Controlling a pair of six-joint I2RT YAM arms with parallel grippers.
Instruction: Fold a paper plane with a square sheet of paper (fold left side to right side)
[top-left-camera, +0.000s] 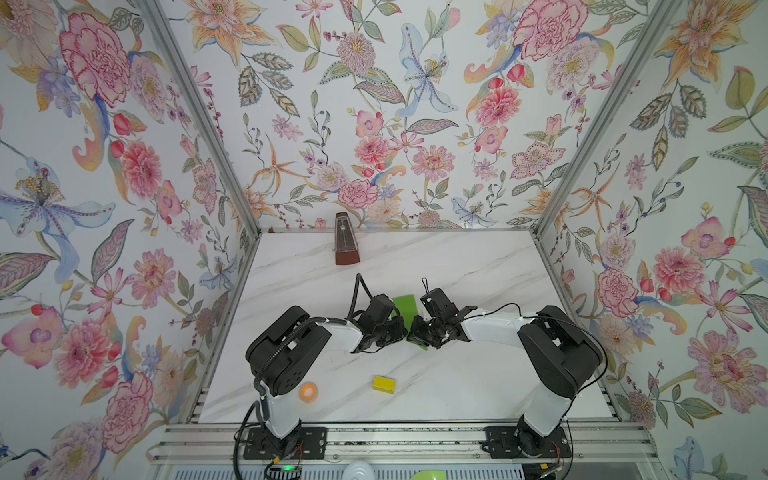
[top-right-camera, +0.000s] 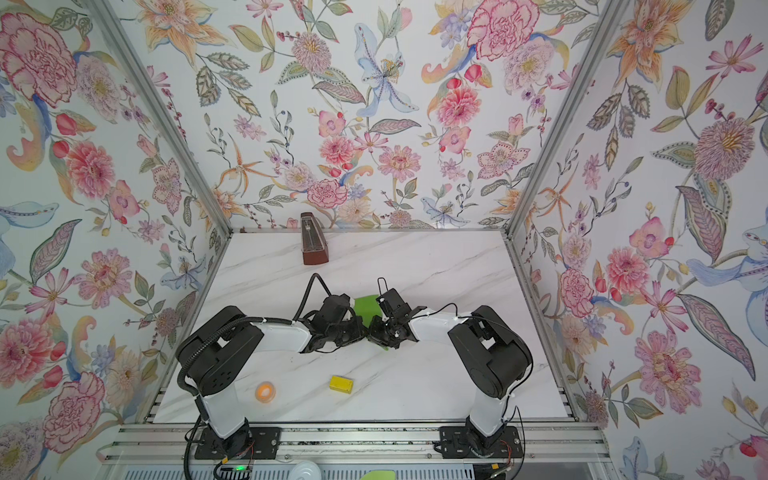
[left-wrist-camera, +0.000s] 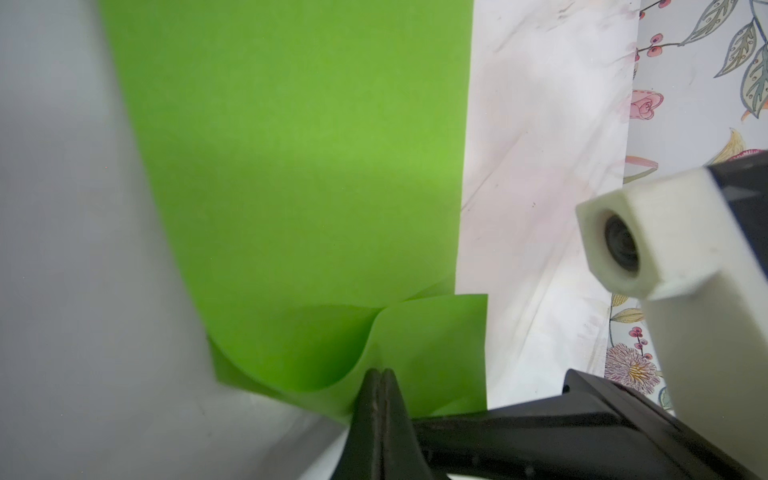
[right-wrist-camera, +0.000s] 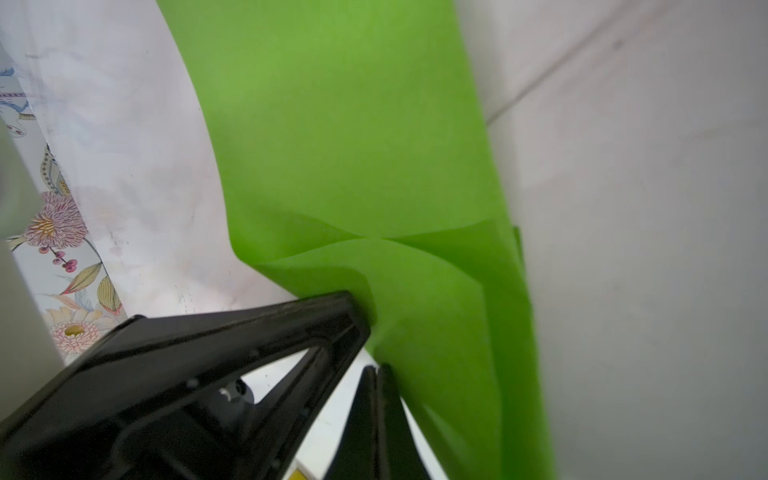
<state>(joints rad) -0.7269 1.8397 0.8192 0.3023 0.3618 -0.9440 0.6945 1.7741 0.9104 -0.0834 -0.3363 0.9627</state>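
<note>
The sheet of paper (top-left-camera: 405, 309) lies near the middle of the table (top-left-camera: 478, 266), and in both top views we see only a green strip of it (top-right-camera: 365, 307) showing between the two wrists. In the left wrist view most of the paper (left-wrist-camera: 299, 166) lies flat, and a flap at one end curls up off it. The left gripper (left-wrist-camera: 380, 374) has its jaws pressed together on that curled edge. In the right wrist view the paper (right-wrist-camera: 353, 145) bulges and creases, and the right gripper (right-wrist-camera: 378, 370) is closed too, its tips right against the paper's edge; we cannot tell whether any paper sits between them. The two grippers all but meet over the sheet. Nearer the robot's base, a small yellow block (top-left-camera: 384, 384) and an orange roll (top-left-camera: 308, 392) sit well apart from the paper. A brown metronome (top-left-camera: 345, 241) stands by the back wall.
</note>
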